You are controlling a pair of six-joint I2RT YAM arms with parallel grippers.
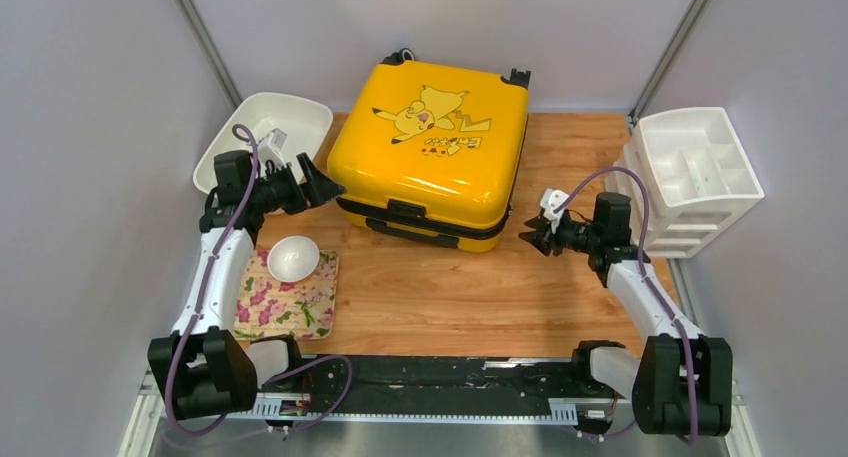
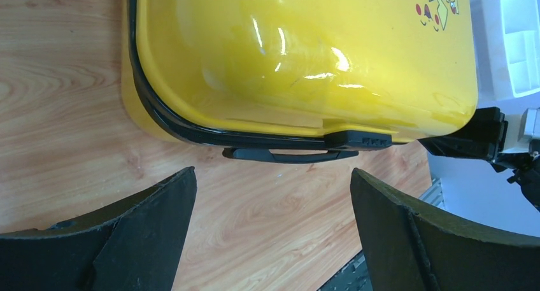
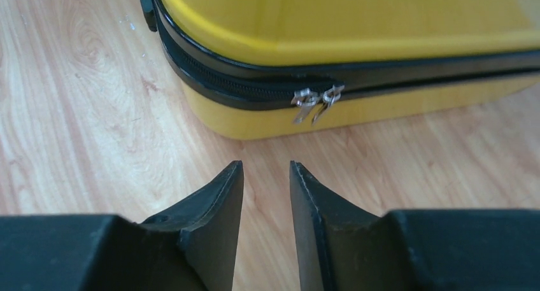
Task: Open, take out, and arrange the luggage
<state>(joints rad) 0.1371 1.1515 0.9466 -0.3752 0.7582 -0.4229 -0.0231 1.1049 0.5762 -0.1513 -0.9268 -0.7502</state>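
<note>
The yellow Pikachu luggage (image 1: 432, 152) lies flat and zipped shut at the table's back middle, its black handle (image 2: 286, 155) facing the near side. My left gripper (image 1: 325, 185) is wide open and empty, beside the case's left front corner. My right gripper (image 1: 530, 235) is open by a narrow gap, empty, just off the case's right front corner. In the right wrist view its fingertips (image 3: 237, 171) point at two silver zipper pulls (image 3: 313, 103) that sit side by side on the black zipper trim. The case fills the top of the left wrist view (image 2: 305, 55).
A white bowl (image 1: 294, 258) sits on a floral cloth (image 1: 290, 297) at the front left. A white tub (image 1: 262, 137) stands at the back left. A white compartment organiser (image 1: 690, 177) stands at the right edge. Bare wood (image 1: 450, 297) lies before the case.
</note>
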